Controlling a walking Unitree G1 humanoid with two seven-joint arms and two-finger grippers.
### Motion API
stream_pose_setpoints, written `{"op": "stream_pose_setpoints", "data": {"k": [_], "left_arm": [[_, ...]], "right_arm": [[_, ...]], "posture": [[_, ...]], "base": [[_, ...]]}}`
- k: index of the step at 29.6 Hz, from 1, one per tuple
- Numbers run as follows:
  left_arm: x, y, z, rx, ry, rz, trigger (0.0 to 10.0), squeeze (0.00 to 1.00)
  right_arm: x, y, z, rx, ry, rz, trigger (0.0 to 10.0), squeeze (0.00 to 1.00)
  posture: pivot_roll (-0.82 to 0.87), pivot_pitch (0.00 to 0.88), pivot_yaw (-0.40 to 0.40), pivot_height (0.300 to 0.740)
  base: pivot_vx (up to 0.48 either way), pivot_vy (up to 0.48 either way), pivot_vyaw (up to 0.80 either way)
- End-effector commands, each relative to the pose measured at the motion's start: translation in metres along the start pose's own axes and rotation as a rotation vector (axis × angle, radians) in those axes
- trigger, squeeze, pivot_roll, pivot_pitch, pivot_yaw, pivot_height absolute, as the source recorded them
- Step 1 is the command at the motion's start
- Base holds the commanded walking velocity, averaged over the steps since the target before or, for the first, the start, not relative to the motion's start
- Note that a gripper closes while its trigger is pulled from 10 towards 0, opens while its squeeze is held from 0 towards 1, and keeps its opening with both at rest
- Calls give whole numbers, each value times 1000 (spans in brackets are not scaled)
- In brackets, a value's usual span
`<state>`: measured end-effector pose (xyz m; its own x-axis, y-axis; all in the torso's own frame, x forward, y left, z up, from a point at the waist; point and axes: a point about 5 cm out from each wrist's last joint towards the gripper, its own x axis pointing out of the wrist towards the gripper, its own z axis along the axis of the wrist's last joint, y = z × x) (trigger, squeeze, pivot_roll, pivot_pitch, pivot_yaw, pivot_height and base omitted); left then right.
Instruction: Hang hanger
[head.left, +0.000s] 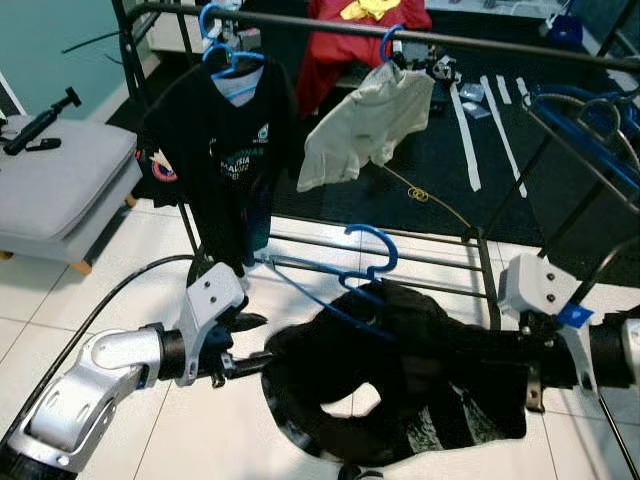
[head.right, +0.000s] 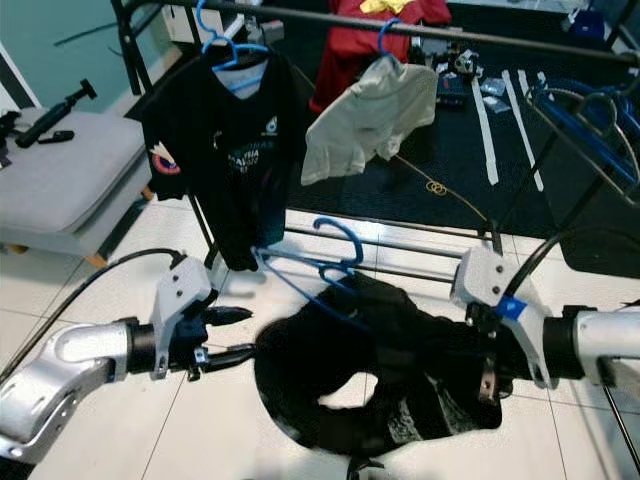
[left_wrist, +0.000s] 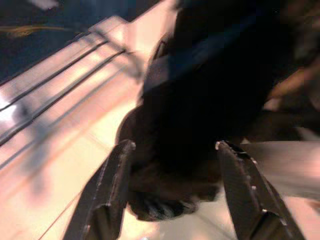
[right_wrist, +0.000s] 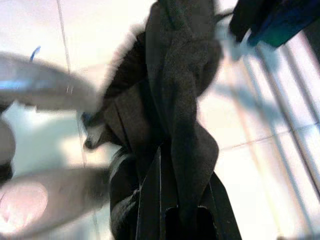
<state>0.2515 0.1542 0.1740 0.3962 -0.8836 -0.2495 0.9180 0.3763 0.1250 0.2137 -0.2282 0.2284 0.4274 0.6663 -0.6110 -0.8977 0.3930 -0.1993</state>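
Now, hanger (head.left: 345, 283): blue, inside a dark garment (head.left: 400, 370), hook up, just before the rack (head.left: 420, 40).
Right gripper (right_wrist: 180, 210): clamped on the garment's edge.
Left gripper (left_wrist: 170, 190): fingers spread, at the garment's other side.

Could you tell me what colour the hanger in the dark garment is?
Blue; the hanger shows best in the left eye view.

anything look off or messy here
The white shirt hangs lopsided on its blue hanger, bunched to one side. The black garment sags crumpled between the left gripper and right gripper.
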Motion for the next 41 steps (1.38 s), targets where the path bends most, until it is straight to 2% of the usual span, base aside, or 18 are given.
{"op": "stream_pose_setpoints", "data": {"k": [1, 5, 7, 8, 9, 10, 13, 14, 15, 18, 19, 21, 23, 30, 36, 41], "left_arm": [[-6, -5, 15, -3, -46, -88, 10000, 1000], [-10, -6, 31, 10, -106, -137, 10000, 1000], [-9, -4, 54, 43, -218, -160, 10000, 1000], [-9, -4, 54, 43, -218, -160, 10000, 1000], [-5, -4, 72, 49, -348, -150, 10000, 1000], [-5, -4, 72, 49, -348, -150, 10000, 1000], [-1, -2, 84, 43, -456, -113, 10000, 1000], [1, 0, 91, 25, -527, -96, 10000, 804], [7, -2, 98, 0, -600, -109, 10000, 0], [10, -3, 103, -19, -646, -125, 10000, 0], [14, -7, 107, -21, -673, -167, 10000, 0], [19, -12, 109, 18, -664, -235, 10000, 0], [22, -12, 108, 50, -639, -259, 10000, 0], [31, -11, 106, 108, -596, -262, 10000, 0], [35, -6, 106, 124, -595, -222, 10000, 0], [35, -9, 105, 119, -598, -246, 10000, 0]], "right_arm": [[-1, 0, 0, -21, 22, 5, 0, 0], [-2, -1, -2, -25, 35, 4, 0, 0], [-2, 1, -7, -20, 73, 20, 0, 0], [-2, 1, -7, -20, 73, 20, 0, 0], [-2, 2, -8, -18, 87, 31, 0, 0], [-2, 2, -8, -18, 87, 31, 0, 0], [-4, 3, -6, -25, 78, 38, 0, 0], [-4, 3, -4, -35, 77, 44, 0, 0], [-3, 2, -2, -51, 75, 49, 0, 0], [-3, 1, -1, -63, 75, 52, 0, 0], [-1, 0, 2, -76, 65, 57, 0, 0], [-2, -3, 10, -107, 41, 57, 0, 0], [-3, -5, 15, -129, 32, 59, 0, 0], [-1, -4, 23, -168, 6, 94, 0, 0], [-1, -1, 28, -182, -7, 136, 0, 0], [-3, -3, 30, -190, -19, 133, 0, 0]], "posture": [[-56, 178, 8, 740], [-57, 175, 12, 740], [-62, 172, 14, 740], [-62, 172, 14, 740], [-65, 168, 17, 740], [-65, 168, 17, 740], [-69, 163, 19, 740], [-68, 159, 20, 740], [-65, 146, 26, 740], [-65, 146, 26, 740], [-68, 138, 32, 740], [-67, 130, 39, 740], [-68, 126, 44, 740], [-68, 107, 45, 740], [-70, 103, 46, 740], [-71, 110, 45, 740]], "base": [[0, 0, 0], [0, 0, 0], [0, 0, 0], [0, 0, 0], [0, 0, 0], [0, 0, 0], [0, 0, 0], [0, 0, 0], [0, 0, 0], [0, 0, 0], [0, 0, 0], [0, 0, 0], [0, 0, 0], [0, 0, 0], [0, 0, 0], [0, 0, 0]]}}
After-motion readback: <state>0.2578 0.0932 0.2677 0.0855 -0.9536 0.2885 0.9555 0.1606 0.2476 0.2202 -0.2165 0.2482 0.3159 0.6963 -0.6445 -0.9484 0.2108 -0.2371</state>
